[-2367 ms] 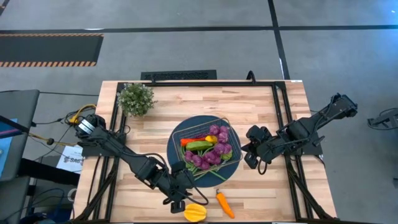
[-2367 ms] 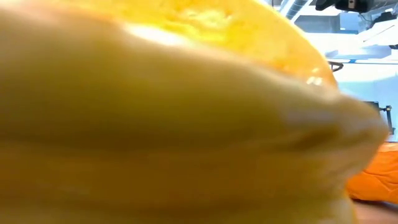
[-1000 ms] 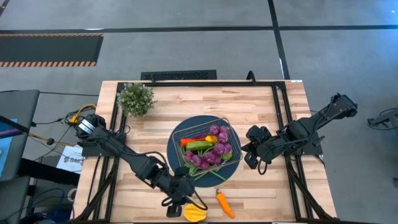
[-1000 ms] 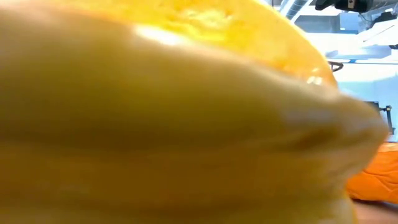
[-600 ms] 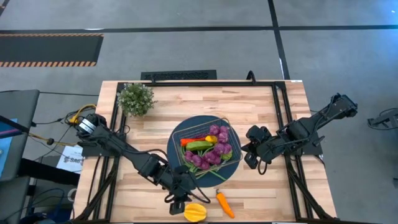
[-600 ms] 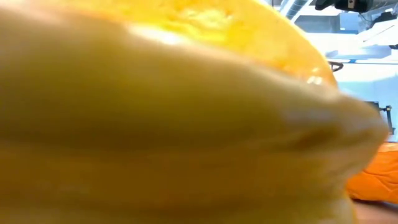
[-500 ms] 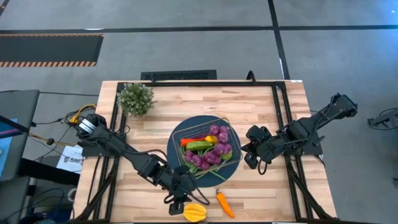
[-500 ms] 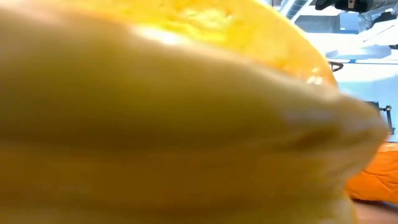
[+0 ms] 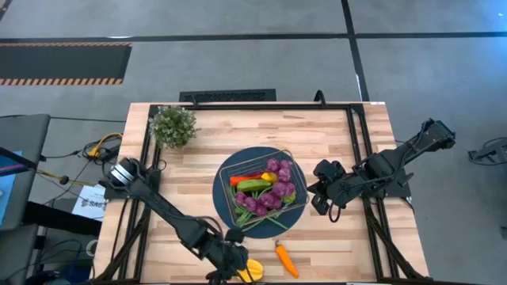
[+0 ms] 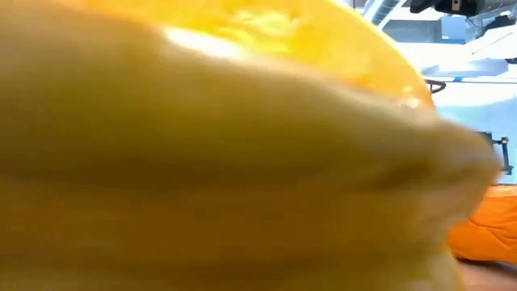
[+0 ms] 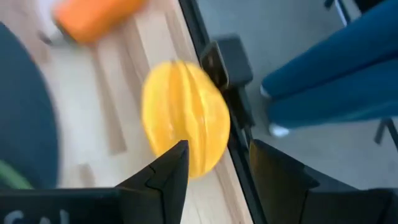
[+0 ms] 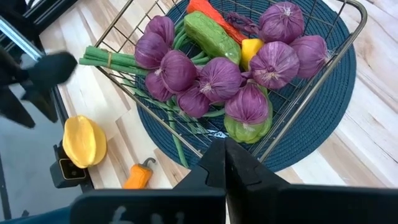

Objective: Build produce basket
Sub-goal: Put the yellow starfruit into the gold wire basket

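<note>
One left pincer [image 11: 214, 165], fingers parted, is still above the yellow ribbed fruit [image 11: 185, 118]; right pincer [image 12: 225, 163] clenched, empty.

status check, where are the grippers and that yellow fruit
Left gripper open, fingers still above yellow ribbed fruit at table's near edge. Right gripper shut, waiting beside basket. Orange pepper close beside the fruit.

Yellow ribbed fruit [image 11: 185, 117], orange pepper [image 9: 285, 260], purple onion string [image 12: 219, 78], dark blue mat [image 12: 323, 99].
</note>
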{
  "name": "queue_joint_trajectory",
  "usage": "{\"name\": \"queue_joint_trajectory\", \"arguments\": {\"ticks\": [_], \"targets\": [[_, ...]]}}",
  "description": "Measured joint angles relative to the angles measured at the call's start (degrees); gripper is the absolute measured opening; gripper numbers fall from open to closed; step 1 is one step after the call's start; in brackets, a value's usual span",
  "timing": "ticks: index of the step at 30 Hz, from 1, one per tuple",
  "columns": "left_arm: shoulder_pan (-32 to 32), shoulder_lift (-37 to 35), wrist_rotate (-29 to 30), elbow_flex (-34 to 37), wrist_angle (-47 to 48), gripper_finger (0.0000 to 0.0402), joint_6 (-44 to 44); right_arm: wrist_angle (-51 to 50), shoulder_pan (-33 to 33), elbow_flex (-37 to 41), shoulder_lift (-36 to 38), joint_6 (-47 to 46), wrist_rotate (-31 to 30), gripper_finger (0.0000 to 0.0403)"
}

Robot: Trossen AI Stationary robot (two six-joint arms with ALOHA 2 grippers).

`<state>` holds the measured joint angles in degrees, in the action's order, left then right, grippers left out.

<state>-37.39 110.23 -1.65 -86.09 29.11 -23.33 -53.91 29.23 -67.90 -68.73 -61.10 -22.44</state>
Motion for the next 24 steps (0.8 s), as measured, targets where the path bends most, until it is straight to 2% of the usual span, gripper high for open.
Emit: {"name": "queue_joint_trajectory", "arguments": {"ticks": [5,13,19,24], "targets": [[0.22,4.55,-4.23,-3.76,-0.30,0.0168,-0.60,0.00,0.00,0.00,-0.02,0.09,1.05,0.0008],[0.09,9.25,0.20,-7.33,1.75,0.0170,1.65,0.02,0.04,0.00,-0.02,0.13,1.57,0.0008],[0.09,9.94,3.04,-7.25,2.90,0.0170,0.10,-0.02,0.04,0.00,-0.02,1.12,1.62,0.0008],[0.17,9.90,2.72,-7.25,3.39,0.0161,-3.98,-0.07,0.04,0.00,-0.02,1.63,1.62,0.0008]]}}
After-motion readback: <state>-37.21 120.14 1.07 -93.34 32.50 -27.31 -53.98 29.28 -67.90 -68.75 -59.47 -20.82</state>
